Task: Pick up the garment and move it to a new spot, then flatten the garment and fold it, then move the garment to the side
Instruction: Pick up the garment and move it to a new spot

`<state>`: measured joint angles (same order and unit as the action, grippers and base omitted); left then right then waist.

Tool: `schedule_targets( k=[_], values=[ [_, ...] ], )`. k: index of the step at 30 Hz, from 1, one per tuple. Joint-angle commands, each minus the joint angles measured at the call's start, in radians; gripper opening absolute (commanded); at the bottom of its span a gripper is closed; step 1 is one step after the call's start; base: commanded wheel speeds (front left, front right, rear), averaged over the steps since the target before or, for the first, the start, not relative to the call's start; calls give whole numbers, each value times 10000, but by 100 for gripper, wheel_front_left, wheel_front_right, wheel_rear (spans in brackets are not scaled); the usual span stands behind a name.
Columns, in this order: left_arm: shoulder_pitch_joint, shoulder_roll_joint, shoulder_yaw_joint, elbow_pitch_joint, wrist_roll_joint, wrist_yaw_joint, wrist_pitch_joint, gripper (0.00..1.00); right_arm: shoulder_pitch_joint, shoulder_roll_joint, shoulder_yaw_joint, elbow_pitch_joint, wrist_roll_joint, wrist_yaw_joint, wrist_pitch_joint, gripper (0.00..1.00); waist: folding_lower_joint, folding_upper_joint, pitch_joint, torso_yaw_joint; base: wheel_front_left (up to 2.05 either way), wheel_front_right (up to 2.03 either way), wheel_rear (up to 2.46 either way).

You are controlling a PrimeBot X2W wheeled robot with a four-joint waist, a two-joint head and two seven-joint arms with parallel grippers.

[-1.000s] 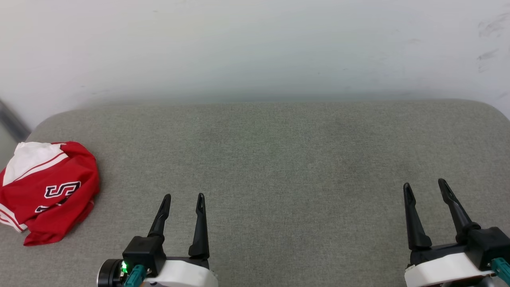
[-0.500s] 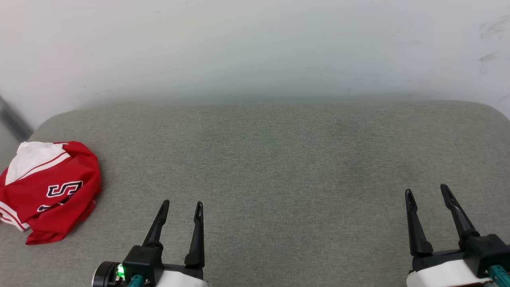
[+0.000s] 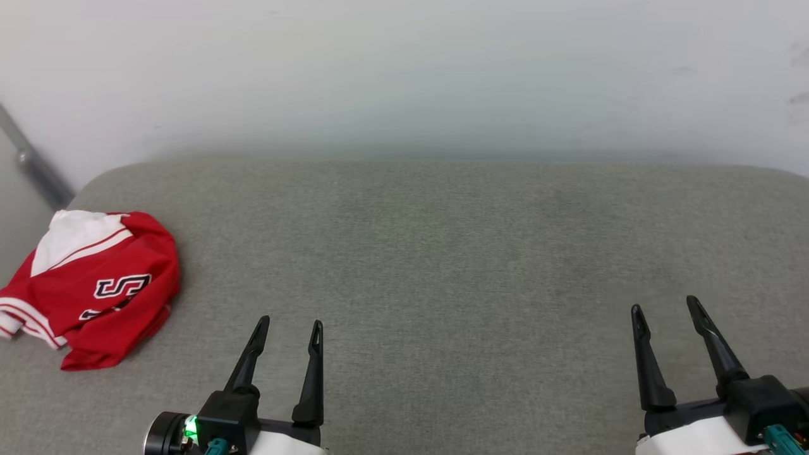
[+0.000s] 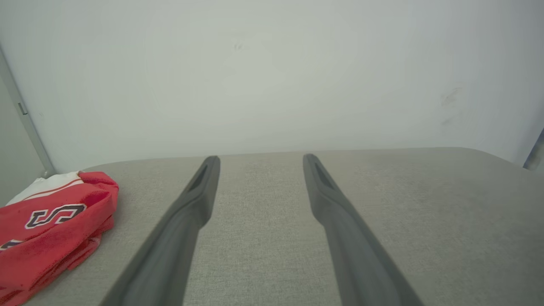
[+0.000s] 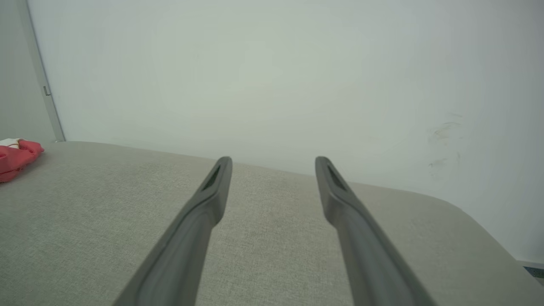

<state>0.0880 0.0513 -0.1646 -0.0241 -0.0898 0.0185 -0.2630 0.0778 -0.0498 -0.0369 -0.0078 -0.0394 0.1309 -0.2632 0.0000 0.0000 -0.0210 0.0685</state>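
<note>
Your left gripper [image 3: 291, 322] and right gripper [image 3: 663, 304] stand spread, empty; the shirt [image 3: 101, 287] sits bunched at the cushion [image 3: 442, 253] edge, so a sloppy grab could nudge it off

The head camera is turned slightly to the left over the past second: the garment [image 3: 104, 291] is carried rightward and a little upward in frame without being moved itself, more of the metal pole [image 3: 38, 165] at the left edge is revealed, and the scuff marks [image 3: 797, 99] on the wall [image 3: 404, 76] are pushed toward the right edge. The left gripper [image 3: 290, 321] is drawn back toward the bottom of the head view, with less of its white housing shown. The right gripper [image 3: 664, 304] is likewise lowered and shifted a little to the left in frame
</note>
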Motion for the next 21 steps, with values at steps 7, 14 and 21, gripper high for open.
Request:
schedule_targets(
  k=[7, 14, 21],
  values=[
    [-22, -8, 233, 47, 52, -41, -28, 100, 78, -9, 297, -16, 218, -3, -24, 100, 0, 0, 96, 1003, 0, 0, 0],
    [1, -9, 411, 62, 36, -30, -28, 100, -8, -9, 497, 29, 263, -3, -24, 100, 0, 0, 148, 2105, 0, 0, 0],
    [69, -9, 504, 60, -5, -27, -28, 100, -118, -7, 631, 42, 235, -3, -24, 100, 0, 0, 158, 2926, 0, 0, 0]
  ],
)
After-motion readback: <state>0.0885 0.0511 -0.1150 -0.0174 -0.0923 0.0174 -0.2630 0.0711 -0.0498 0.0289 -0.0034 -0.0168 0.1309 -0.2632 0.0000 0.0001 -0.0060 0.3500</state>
